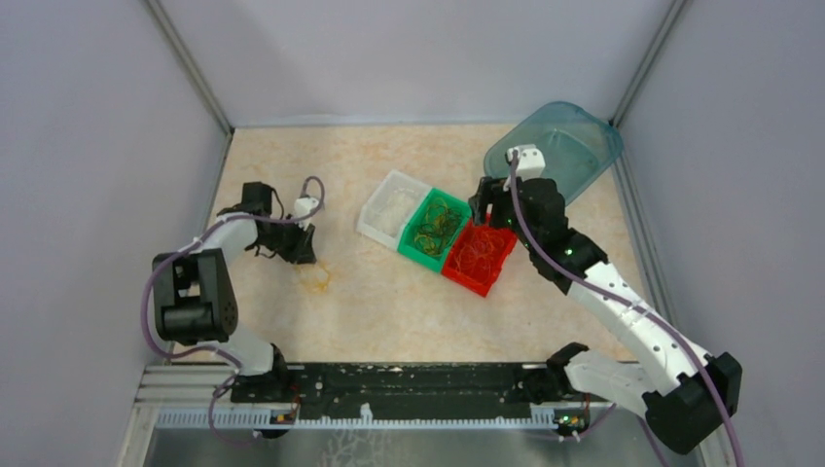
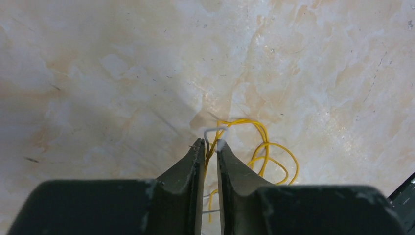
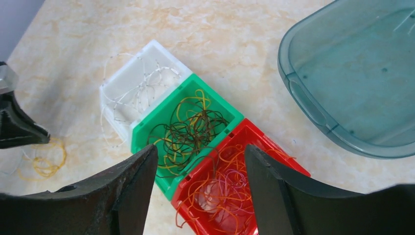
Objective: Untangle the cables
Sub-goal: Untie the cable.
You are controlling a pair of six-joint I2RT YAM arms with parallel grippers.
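Left gripper (image 2: 210, 145), jaws narrow, pinches thin yellow rubber loops (image 2: 266, 147) at nine o'clock from the red plastic bin (image 3: 274, 146). Right gripper (image 3: 200, 151) gapes wide above it.

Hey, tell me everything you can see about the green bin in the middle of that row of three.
The green bin is a small, open-topped rectangular tray, glossy like plastic. It sits flat on the table, turned diagonally, with its long sides against the white bin and the red bin. Inside lies a loose tangle of thin yellow and brown loops.
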